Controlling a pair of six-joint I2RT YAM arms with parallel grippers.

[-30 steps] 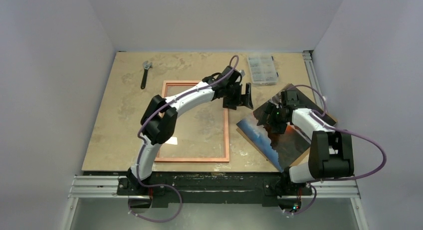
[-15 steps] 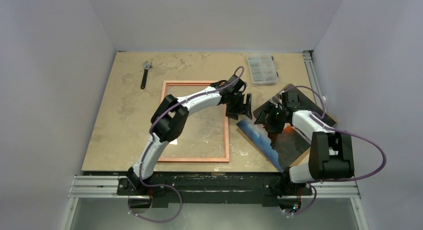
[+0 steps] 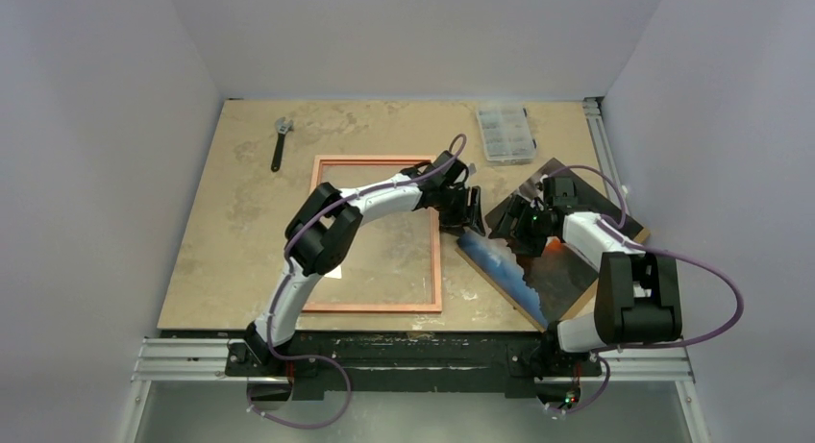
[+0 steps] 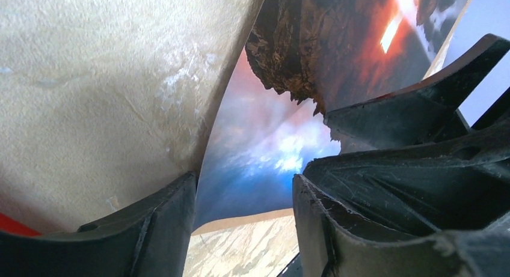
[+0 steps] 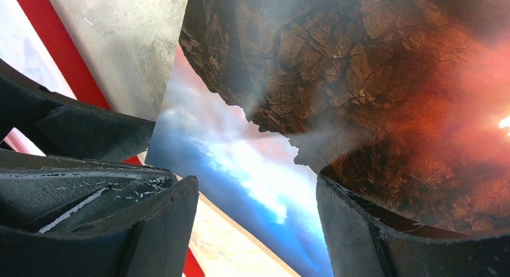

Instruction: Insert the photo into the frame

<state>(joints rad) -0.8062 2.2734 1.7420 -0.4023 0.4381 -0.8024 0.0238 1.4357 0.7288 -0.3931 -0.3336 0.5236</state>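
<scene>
The left gripper (image 4: 243,196) had its jaws spread, with the blue corner of the photo (image 4: 264,145) in the gap between them, unpinched. The right gripper (image 5: 255,199) was spread too, over the photo's dark rocks. The red frame (image 5: 67,54) lay just outside one finger.

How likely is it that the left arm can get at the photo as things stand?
Probably yes: the left gripper hangs open right at the photo's blue corner, with nothing between them; the right gripper sits further along it.
</scene>
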